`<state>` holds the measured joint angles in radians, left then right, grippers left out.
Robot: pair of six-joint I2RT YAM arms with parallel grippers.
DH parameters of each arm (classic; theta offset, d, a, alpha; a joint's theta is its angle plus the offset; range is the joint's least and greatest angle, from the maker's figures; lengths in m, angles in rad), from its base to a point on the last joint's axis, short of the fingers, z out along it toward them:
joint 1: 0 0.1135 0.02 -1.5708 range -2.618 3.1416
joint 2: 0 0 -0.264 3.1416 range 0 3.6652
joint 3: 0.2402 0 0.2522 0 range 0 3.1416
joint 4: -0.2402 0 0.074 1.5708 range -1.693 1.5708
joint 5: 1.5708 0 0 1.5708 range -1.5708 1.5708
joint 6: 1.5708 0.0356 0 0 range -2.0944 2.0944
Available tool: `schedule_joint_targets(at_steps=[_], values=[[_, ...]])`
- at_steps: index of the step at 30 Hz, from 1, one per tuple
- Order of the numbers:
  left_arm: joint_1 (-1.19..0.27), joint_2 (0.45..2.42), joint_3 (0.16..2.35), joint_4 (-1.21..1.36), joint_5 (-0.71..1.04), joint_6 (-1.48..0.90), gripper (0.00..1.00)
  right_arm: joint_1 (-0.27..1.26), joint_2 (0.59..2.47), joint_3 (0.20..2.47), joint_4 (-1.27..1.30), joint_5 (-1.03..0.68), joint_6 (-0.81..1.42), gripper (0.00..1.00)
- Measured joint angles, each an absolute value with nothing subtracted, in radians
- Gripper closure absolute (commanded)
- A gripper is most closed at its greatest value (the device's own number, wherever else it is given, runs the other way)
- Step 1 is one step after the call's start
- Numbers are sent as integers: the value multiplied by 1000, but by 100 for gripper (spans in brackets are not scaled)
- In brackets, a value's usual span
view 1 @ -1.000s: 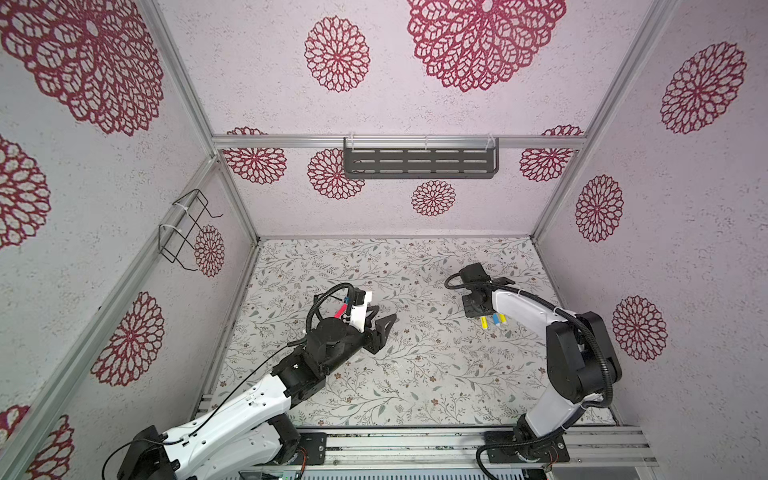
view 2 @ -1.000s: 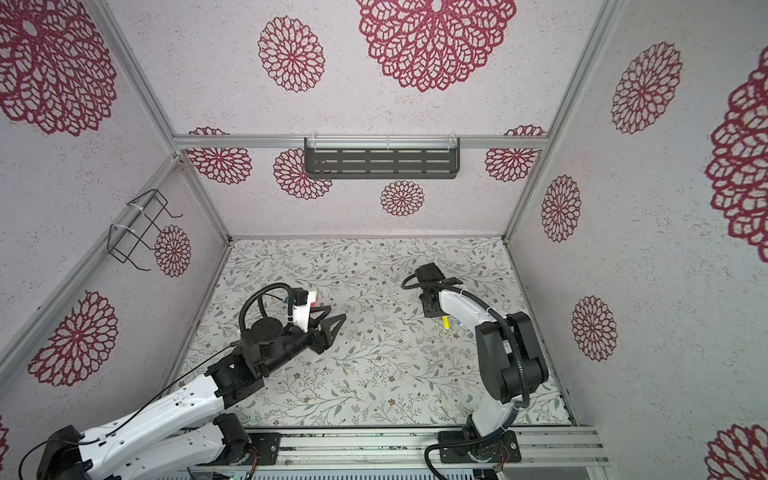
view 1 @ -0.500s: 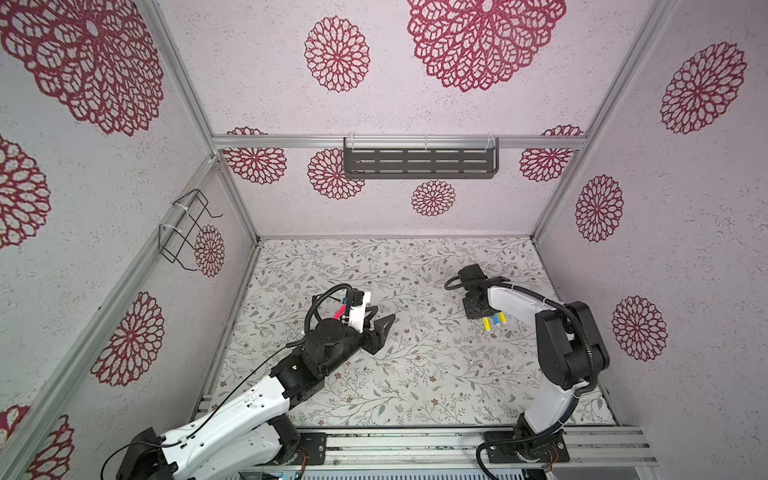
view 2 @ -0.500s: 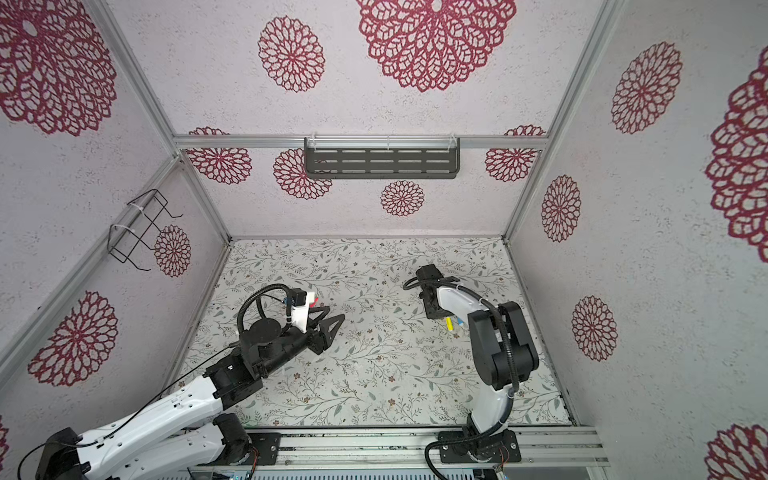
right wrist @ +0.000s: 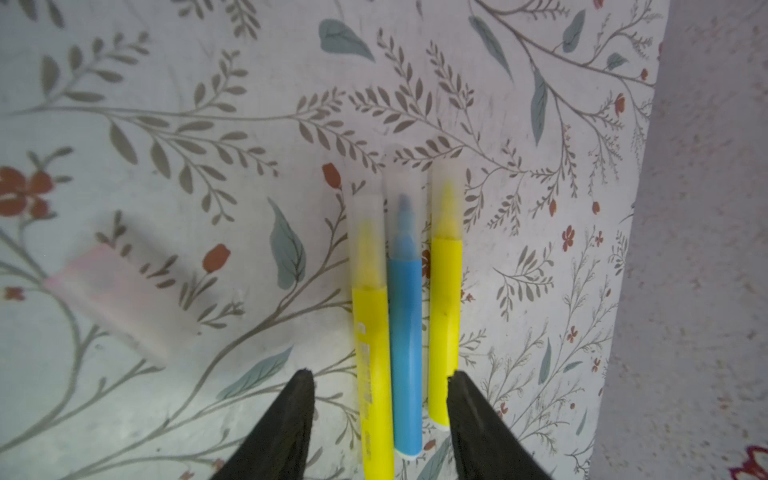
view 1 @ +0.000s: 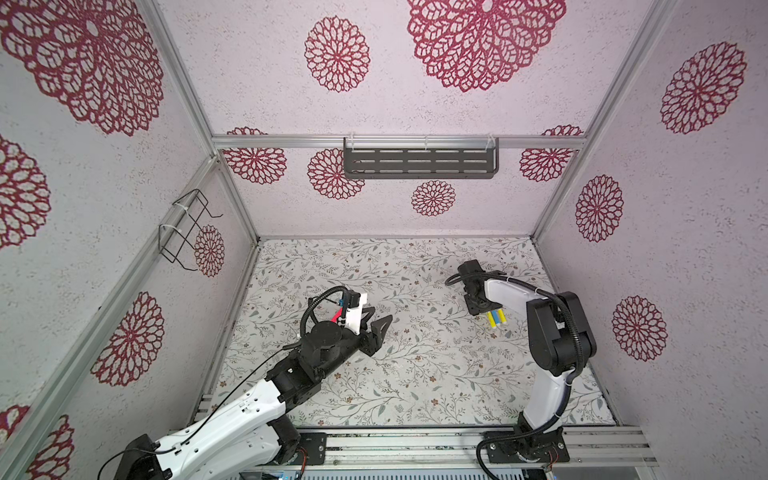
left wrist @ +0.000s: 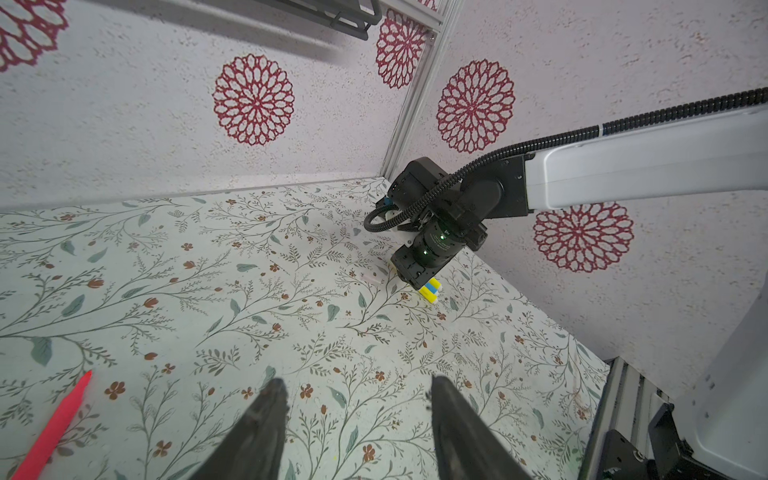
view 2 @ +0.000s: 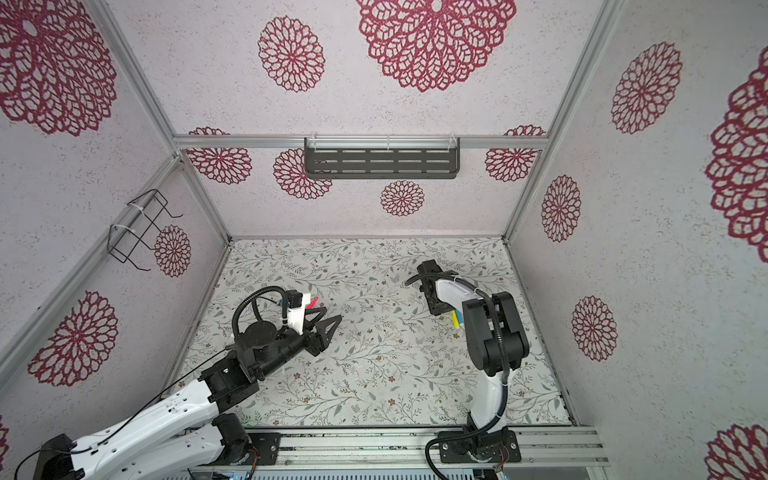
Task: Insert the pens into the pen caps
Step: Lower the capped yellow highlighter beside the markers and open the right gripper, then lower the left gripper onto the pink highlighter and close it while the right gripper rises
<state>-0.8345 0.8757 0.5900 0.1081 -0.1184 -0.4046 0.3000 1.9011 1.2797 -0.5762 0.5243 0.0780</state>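
Note:
Three pens lie side by side near the right wall: a yellow pen, a blue pen and another yellow pen. A translucent pen cap covers each tip. They show as a small cluster in both top views. My right gripper points down over their rear ends, open, holding nothing. One loose, pinkish pen cap lies on the mat beside them. A red pen lies uncapped by my left gripper, which hovers open and empty left of centre.
The floral mat covers the floor between patterned walls. The right wall stands close to the pens. A dark shelf hangs on the back wall and a wire rack on the left wall. A metal rail runs along the front.
My right gripper's jaws have parted over the capped pens, and its elbow has shifted slightly. The left arm has stayed where it was.

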Motion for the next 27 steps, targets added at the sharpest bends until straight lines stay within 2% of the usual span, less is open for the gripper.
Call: schedule_joint_targets(at_steps=[7,14,27], values=[[-834,872,589,101,-131,-404,42,301,1869,1276,-586,521,80,40],[-813,909,620,7,-189,-413,41,303,1713,1225,-569,428,89,41],[-469,1064,657,-166,-105,-518,41,304,1503,1110,-491,106,137,41]])
